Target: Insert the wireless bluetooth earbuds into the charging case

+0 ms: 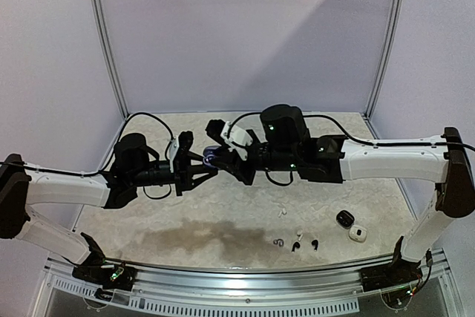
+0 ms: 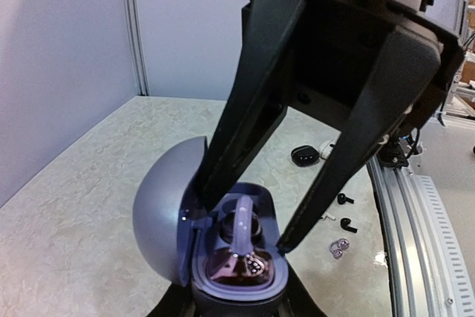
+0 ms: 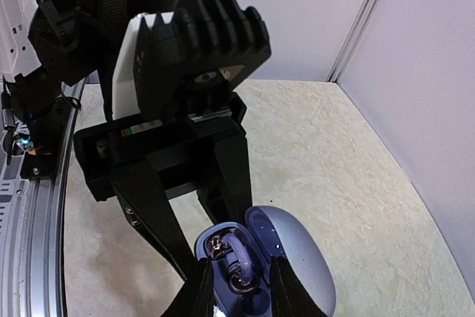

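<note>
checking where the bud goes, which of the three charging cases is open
The purple case, raised off the table, lid flipped back, an earbud inside. The black case and white case sit on the table, apparently shut.

Lab booth: plain panel walls (image 1: pixel 237 27), railed table (image 1: pixel 223 206).

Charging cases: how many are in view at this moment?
3. An open purple case held in the left gripper, centre; a black case and a white case side by side on the table, front right. The arms might hide others.
</note>
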Available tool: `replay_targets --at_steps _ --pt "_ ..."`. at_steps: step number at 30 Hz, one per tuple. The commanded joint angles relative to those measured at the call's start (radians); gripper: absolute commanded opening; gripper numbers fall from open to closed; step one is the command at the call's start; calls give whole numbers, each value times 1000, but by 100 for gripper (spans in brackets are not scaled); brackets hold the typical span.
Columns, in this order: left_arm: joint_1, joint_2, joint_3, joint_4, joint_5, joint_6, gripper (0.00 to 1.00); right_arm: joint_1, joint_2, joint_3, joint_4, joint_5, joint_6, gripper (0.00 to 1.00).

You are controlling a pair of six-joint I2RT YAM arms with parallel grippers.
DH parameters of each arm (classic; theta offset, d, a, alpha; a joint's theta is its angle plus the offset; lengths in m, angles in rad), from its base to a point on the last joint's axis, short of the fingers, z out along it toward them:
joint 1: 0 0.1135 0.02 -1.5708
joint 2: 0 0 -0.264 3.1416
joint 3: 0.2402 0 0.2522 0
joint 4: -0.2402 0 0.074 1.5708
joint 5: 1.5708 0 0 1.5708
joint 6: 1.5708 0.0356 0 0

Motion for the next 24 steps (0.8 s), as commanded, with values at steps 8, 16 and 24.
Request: replay_targets --at_steps 8,16,24 --pt "-19 -8 -4 47 -2 -6 0 -11 -66 50 -75 -23 -3 30" --pt "-19 -11 -9 50 -13 -7 0 -12 -110 44 -83 -58 37 25" --pt "-22 -28 -21 83 -51 -22 0 4 -90 58 -104 16 118 8"
